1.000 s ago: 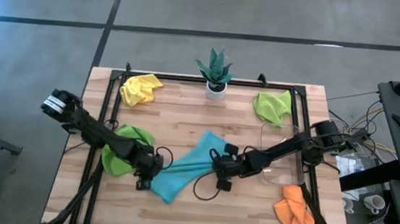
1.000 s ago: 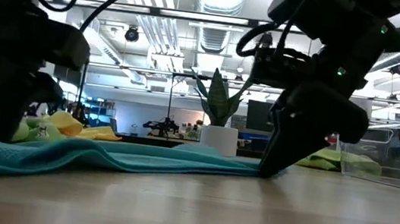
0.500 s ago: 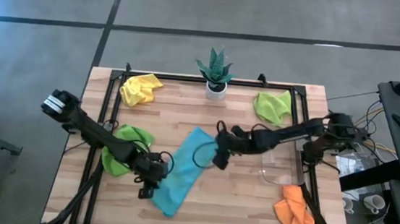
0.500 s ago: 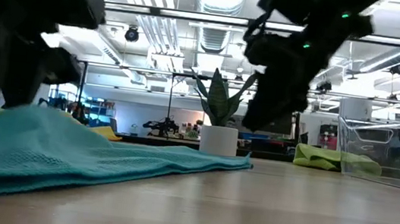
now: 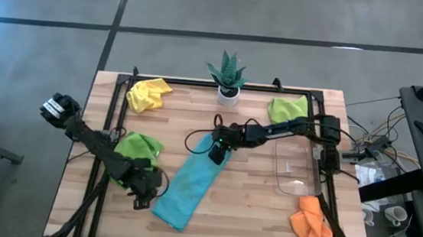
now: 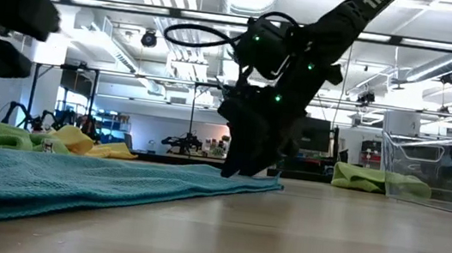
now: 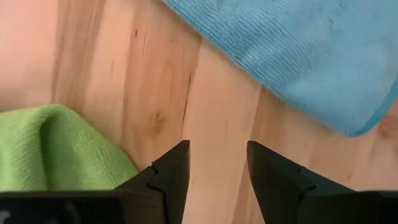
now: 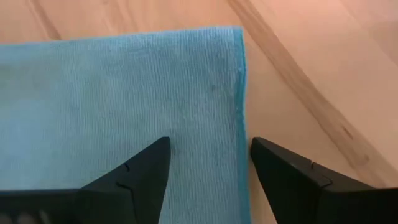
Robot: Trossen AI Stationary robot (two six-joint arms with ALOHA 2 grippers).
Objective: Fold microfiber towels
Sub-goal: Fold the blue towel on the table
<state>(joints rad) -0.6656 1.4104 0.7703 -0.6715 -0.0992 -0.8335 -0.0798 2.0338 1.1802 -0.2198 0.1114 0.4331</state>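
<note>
On the near part of the tabletop the orange towel lies crumpled at the right corner. The light blue towel lies flat as a long strip in the middle. The left pincer stands beside its near end, spread and empty, next to one lime green towel. The right pincer hangs over the far end of the strip, spread wide, holding nothing. Far back lie the yellow towel and the second lime green towel.
</note>
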